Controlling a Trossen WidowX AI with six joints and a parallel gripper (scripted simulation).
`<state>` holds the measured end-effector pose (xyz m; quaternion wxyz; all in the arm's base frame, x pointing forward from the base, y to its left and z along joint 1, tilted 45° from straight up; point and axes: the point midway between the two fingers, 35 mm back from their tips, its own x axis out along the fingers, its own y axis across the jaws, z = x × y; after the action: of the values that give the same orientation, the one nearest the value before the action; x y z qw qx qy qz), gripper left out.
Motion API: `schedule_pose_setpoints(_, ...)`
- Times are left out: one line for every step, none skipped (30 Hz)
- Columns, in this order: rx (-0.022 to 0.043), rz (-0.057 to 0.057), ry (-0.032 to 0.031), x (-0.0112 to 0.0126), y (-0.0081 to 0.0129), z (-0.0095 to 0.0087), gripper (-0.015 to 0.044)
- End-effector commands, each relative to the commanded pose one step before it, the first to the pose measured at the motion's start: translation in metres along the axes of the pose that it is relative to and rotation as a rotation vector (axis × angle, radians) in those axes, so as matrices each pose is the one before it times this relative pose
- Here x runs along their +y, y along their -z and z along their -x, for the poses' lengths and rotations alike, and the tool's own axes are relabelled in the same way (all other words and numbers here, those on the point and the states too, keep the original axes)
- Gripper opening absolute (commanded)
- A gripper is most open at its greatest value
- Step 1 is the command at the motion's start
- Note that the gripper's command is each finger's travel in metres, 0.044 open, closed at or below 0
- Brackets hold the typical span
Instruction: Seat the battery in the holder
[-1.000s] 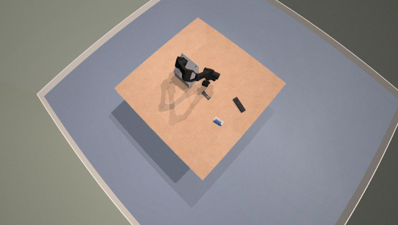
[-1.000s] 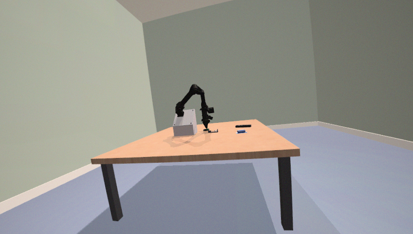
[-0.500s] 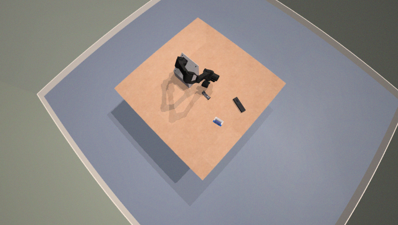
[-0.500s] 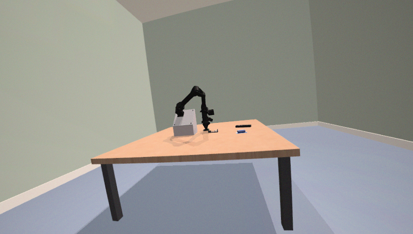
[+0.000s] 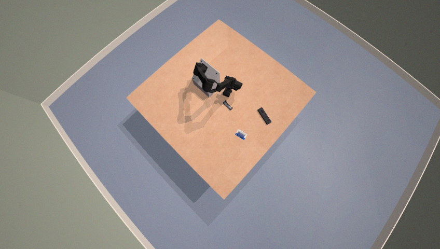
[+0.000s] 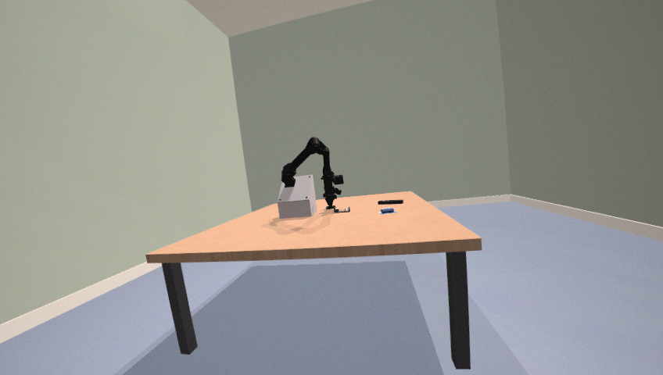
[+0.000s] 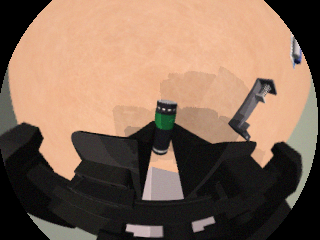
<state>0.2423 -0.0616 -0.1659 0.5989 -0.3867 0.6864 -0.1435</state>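
Pretty bare test room: plain green walls, a blue floor, and one wooden surface are shown.

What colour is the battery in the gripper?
Green with black ends, best in the wrist view.
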Motion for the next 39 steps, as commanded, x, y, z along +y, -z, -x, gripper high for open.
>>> schedule_pose_setpoints(-0.00865, -0.0006, -0.00296, 0.00064, -0.00287, 0.02409, 0.0065)
schedule_pose_setpoints(0.00002, -0.0002, 0.00013, 0.00004, 0.00019, 0.00863, 0.0065)
schedule_pose_setpoints(0.00020, -0.0002, 0.00047, -0.00001, 0.00039, 0.00702, 0.0065)
schedule_pose_setpoints(0.00019, -0.0001, 0.00044, -0.00003, 0.00034, 0.00423, 0.0065)
schedule_pose_setpoints(0.00008, -0.0001, 0.00017, -0.00001, 0.00013, 0.00141, 0.0065)
schedule_pose_setpoints(0.00000, 0.0000, 0.00000, 0.00000, 0.00000, 0.00000, 0.0065)
schedule_pose_setpoints(0.00000, 0.0000, 0.00000, 0.00000, 0.00000, 0.00000, 0.0065)
schedule_pose_setpoints(-0.00023, -0.0064, -0.00035, -0.00162, -0.00115, 0.00041, 0.0065)
schedule_pose_setpoints(-0.00064, -0.0192, -0.00097, -0.00495, -0.00342, 0.00123, 0.0065)
schedule_pose_setpoints(-0.00096, -0.0320, -0.00133, -0.00849, -0.00559, 0.00204, 0.0065)
schedule_pose_setpoints(-0.00099, -0.0395, -0.00114, -0.01079, -0.00674, 0.00251, 0.0065)
schedule_pose_setpoints(-0.00080, -0.0396, -0.00058, -0.01116, -0.00665, 0.00250, 0.0065)
schedule_pose_setpoints(-0.00113, -0.0363, -0.00076, -0.01051, -0.00615, 0.00235, 0.0065)
schedule_pose_setpoints(-0.00101, -0.0364, -0.00027, -0.01080, -0.00607, 0.00235, 0.0065)
schedule_pose_setpoints(-0.00090, -0.0364, 0.00022, -0.01110, -0.00598, 0.00235, 0.0065)
schedule_pose_setpoints(-0.00080, -0.0365, 0.00072, -0.01138, -0.00590, 0.00236, 0.0065)
schedule_pose_setpoints(-0.00072, -0.0365, 0.00122, -0.01166, -0.00581, 0.00236, 0.0065)
schedule_pose_setpoints(-0.00081, -0.0360, -0.00134, -0.01189, -0.00557, 0.00228, 0.0065)
schedule_pose_setpoints(-0.00084, -0.0361, -0.00079, -0.01217, -0.00548, 0.00232, 0.0065)
schedule_pose_setpoints(-0.00071, -0.0292, -0.00023, -0.01002, -0.00440, 0.00191, 0.0065)
schedule_pose_setpoints(-0.00044, -0.0175, 0.00003, -0.00608, -0.00265, 0.00116, 0.0065)
schedule_pose_setpoints(-0.00015, -0.0058, 0.00004, -0.00203, -0.00089, 0.00039, 0.0065)
schedule_pose_setpoints(0.00248, 0.0024, -0.00096, 0.00042, 0.00106, -0.00052, 0.0065)
schedule_pose_setpoints(0.00249, 0.0023, -0.00096, 0.00042, 0.00106, -0.00052, 0.0065)
schedule_pose_setpoints(0.00000, 0.0000, 0.00000, 0.00000, 0.00000, 0.00000, 0.0065)
schedule_pose_setpoints(0.00250, 0.0000, -0.00001, 0.00002, 0.00004, -0.00039, 0.0065)
schedule_pose_setpoints(0.00751, 0.0001, -0.00002, 0.00005, 0.00011, -0.00118, 0.0065)
schedule_pose_setpoints(0.01252, 0.0002, -0.00003, 0.00008, 0.00020, -0.00197, 0.0065)
schedule_pose_setpoints(0.01558, 0.0003, -0.00001, 0.00010, 0.00025, -0.00244, 0.0065)
schedule_pose_setpoints(0.01564, 0.0002, 0.00001, 0.00009, 0.00025, -0.00245, 0.0065)
schedule_pose_setpoints(0.01544, 0.0001, 0.00018, 0.00008, 0.00016, -0.00242, 0.0065)
schedule_pose_setpoints(0.01548, 0.0001, 0.00021, 0.00008, 0.00016, -0.00242, 0.0065)
schedule_pose_setpoints(0.01549, 0.0001, 0.00024, 0.00007, 0.00016, -0.00242, 0.0065)
schedule_pose_setpoints(0.01551, 0.0001, 0.00026, 0.00007, 0.00016, -0.00242, 0.0065)
schedule_pose_setpoints(0.01552, 0.0001, 0.00029, 0.00006, 0.00016, -0.00242, 0.0065)
schedule_pose_setpoints(0.01551, 0.0000, 0.00035, 0.00005, 0.00014, -0.00243, 0.0065)
schedule_pose_setpoints(0.01553, 0.0000, 0.00037, 0.00005, 0.00014, -0.00243, 0.0065)
schedule_pose_setpoints(0.01555, 0.0000, 0.00040, 0.00004, 0.00014, -0.00243, 0.0065)
schedule_pose_setpoints(0.01556, -0.0001, 0.00043, 0.00004, 0.00013, -0.00243, 0.0065)
